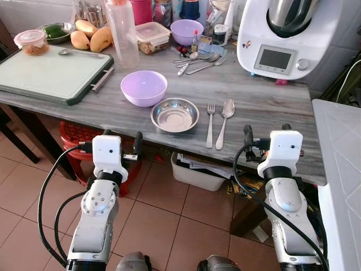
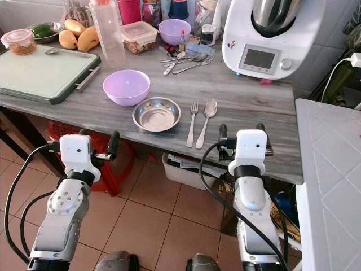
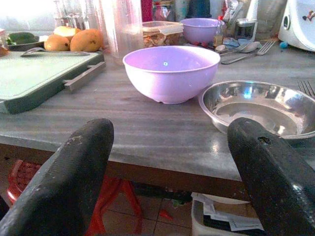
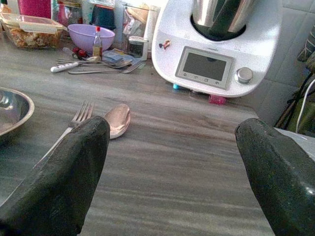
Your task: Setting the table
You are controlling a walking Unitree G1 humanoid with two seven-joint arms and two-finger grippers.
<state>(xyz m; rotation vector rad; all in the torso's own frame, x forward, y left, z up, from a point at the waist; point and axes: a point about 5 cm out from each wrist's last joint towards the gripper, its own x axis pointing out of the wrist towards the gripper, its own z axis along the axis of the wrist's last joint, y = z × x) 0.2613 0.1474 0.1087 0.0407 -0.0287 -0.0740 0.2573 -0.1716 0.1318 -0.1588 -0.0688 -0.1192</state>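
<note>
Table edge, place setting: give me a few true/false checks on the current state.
1. The fork lies beside the spoon, right of the steel bowl. True.
2. The left gripper holds the purple bowl. False: it is open and empty, short of the table's edge.
3. The right gripper is open. True.
4. The steel bowl sits on the green cutting board. False: it sits on the bare table.

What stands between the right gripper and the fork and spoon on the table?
Nothing visible does. The right gripper is open at the table's near edge, and bare tabletop lies between it and the spoon and fork.
</note>
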